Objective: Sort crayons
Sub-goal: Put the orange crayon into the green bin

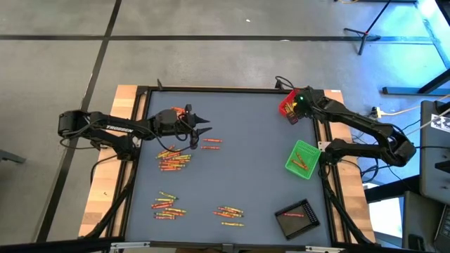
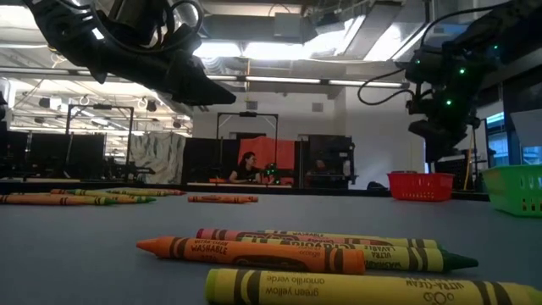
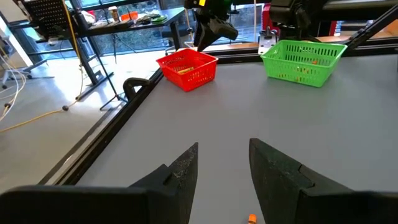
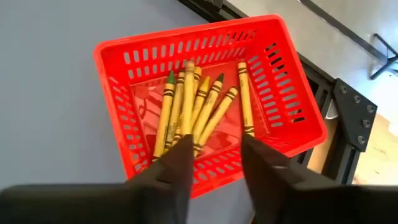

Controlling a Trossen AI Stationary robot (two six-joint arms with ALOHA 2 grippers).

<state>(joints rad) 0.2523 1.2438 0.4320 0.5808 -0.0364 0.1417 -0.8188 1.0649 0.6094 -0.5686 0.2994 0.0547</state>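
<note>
Right gripper hovers over red basket at desk's 1 o'clock, jaws apart, empty; yellow crayons lie inside. Left gripper at 10 o'clock, jaws apart, empty, above loose crayons.

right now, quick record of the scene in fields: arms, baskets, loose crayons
left gripper: open, empty, above the mat's far left, over scattered crayons
right gripper: open, nothing between its fingers, over the red basket
red basket: far right corner, holds yellowish crayons
green basket: right side, a few crayons inside
black tray: near right, one crayon inside
loose crayons: clusters on the mat's left and near middle
</note>
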